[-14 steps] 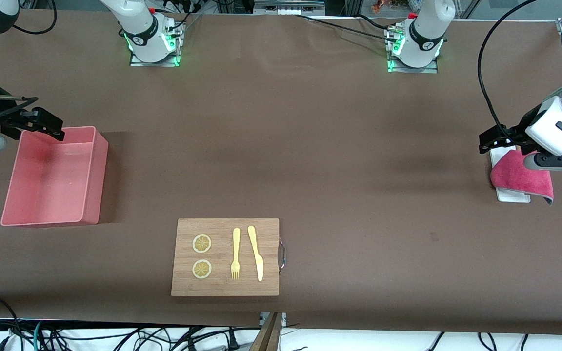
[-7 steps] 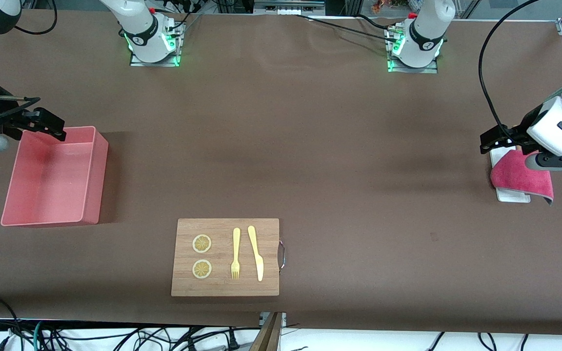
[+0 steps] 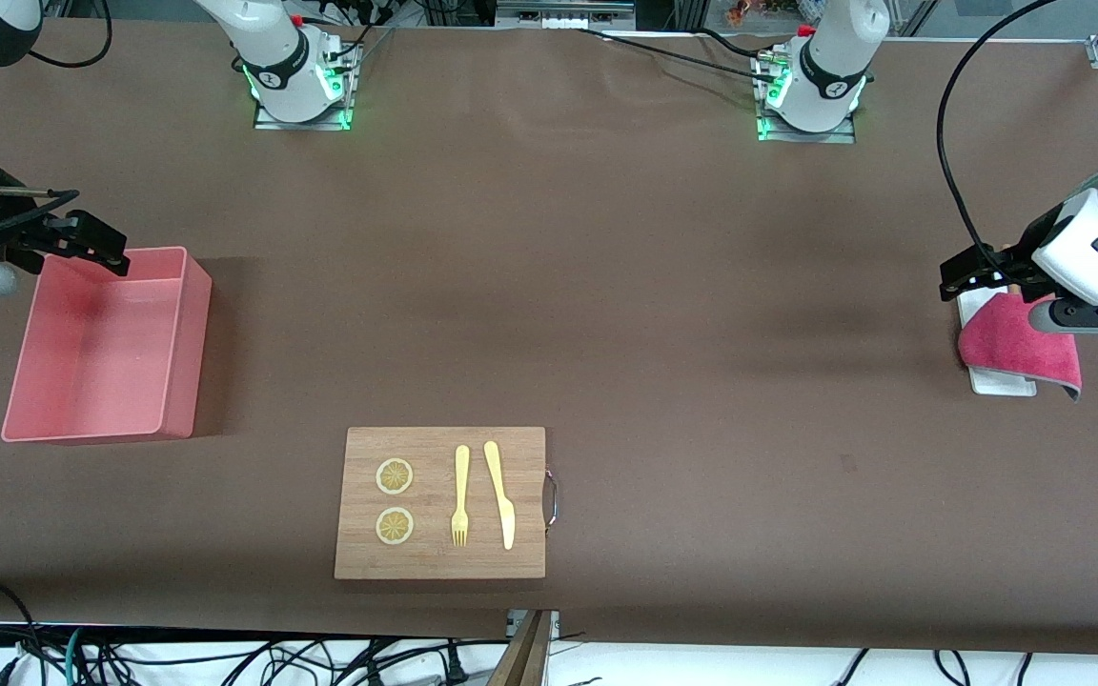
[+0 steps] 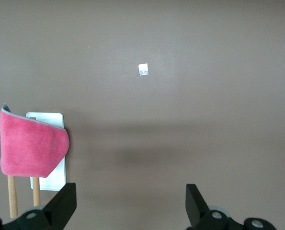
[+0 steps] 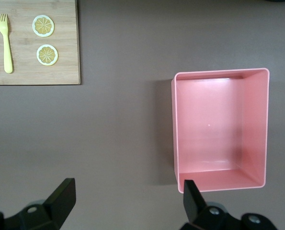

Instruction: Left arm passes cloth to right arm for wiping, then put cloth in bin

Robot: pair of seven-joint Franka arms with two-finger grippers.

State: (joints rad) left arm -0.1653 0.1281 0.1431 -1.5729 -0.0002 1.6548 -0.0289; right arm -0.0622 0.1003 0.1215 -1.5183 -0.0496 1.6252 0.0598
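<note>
Cloth lay draped over a small white tray at about three o'clock on the table as the front camera saw it, at the left arm's end. The left gripper hung over the tray's twelve o'clock end, just beside the cloth, with its jaws spread wide and nothing in them. To do this step well, I think it should drop straight down over a raised fold of the cloth, pinch only the soft part, and not catch the tray. Then it should lift slowly so the floppy cloth hangs free.

The right gripper waited over the bin's eleven o'clock corner, jaws wide too and holding nothing. The bin sat at nine o'clock on the table, with nothing in it.

Counting things: one cloth, one tray, one bin, and one wooden board at six o'clock. On the board were two lemon slices, one fork and one knife.
</note>
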